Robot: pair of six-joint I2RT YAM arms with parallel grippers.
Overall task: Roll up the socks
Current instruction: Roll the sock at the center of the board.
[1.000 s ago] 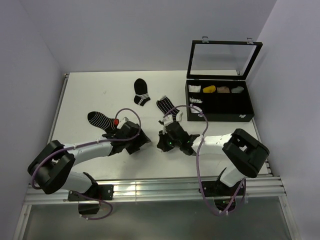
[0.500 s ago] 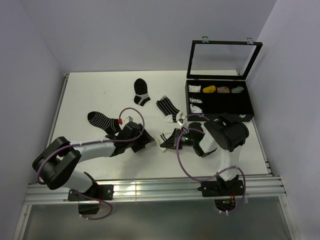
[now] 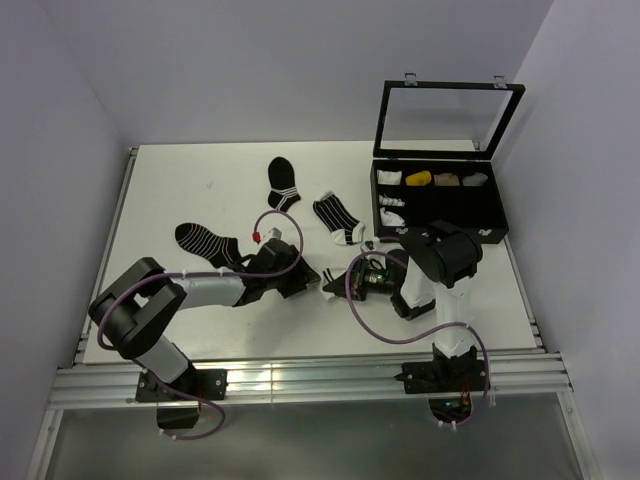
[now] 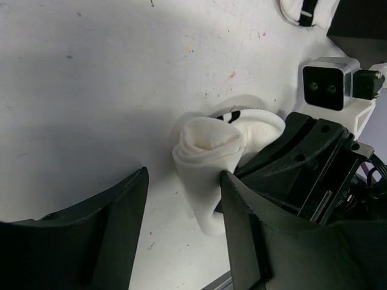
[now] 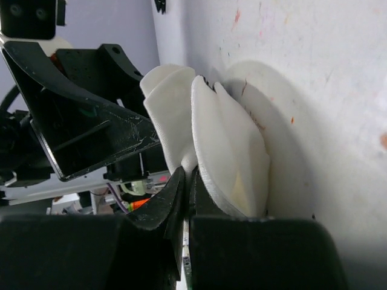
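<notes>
Left gripper (image 4: 184, 176): fingers spread, straddling the white sock (image 4: 208, 160) without clamping it. The sock touches the finger on the frame's right, and a gap shows on the left. Judged purpose: to brace or turn the roll while its other end is held.

The sock sits at lower centre of the top view, between the two grippers (only a small white patch shows there). In the left wrist view it is a loose tube. Its long axis runs top to bottom of frame, rolled mouth toward the top, tail curving right.

Right gripper (image 5: 188, 181): fingers pressed together on a fold of that tail, judged to be the anchor.

The white-toed sock (image 3: 338, 218) lies flat just above, unrolled. Its axis runs upper left to lower right, toe at lower right, apart from both grippers.
</notes>
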